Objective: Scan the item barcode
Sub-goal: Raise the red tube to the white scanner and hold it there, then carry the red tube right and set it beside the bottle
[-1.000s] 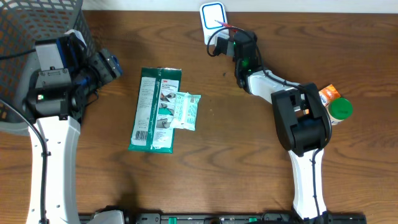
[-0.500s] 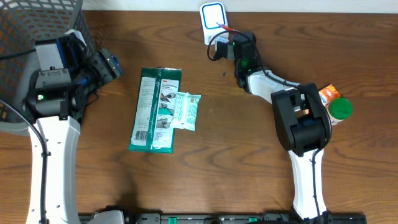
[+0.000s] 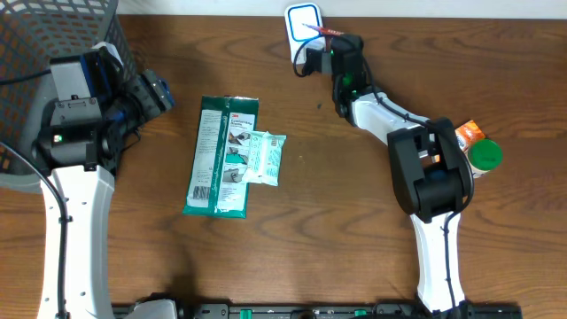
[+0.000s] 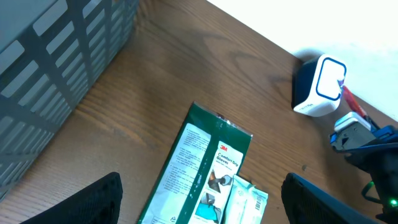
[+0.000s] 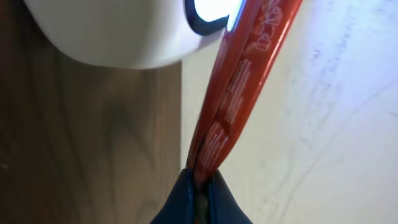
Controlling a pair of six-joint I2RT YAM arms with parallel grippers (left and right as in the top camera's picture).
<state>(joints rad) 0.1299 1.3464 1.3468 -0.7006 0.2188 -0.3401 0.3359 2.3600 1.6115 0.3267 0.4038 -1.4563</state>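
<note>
Right gripper (image 5: 202, 179) clamped on thin red packet (image 5: 239, 87), packet tip at white scanner (image 3: 301, 19) face; left gripper (image 3: 152, 94) spread wide, empty, near grey basket (image 3: 31, 27).

- From overhead we look straight down on the whole table (image 3: 337, 230).
- Our left wrist camera looks down at a slant from farther back, over the green packet (image 4: 199, 168) toward the scanner (image 4: 318, 90).
- Our right wrist camera sits very close, facing the scanner's top face along the red packet (image 5: 241, 81).
- All three views share the scanner. Overhead and left wrist also share the green packet and the basket (image 4: 50, 81).
</note>
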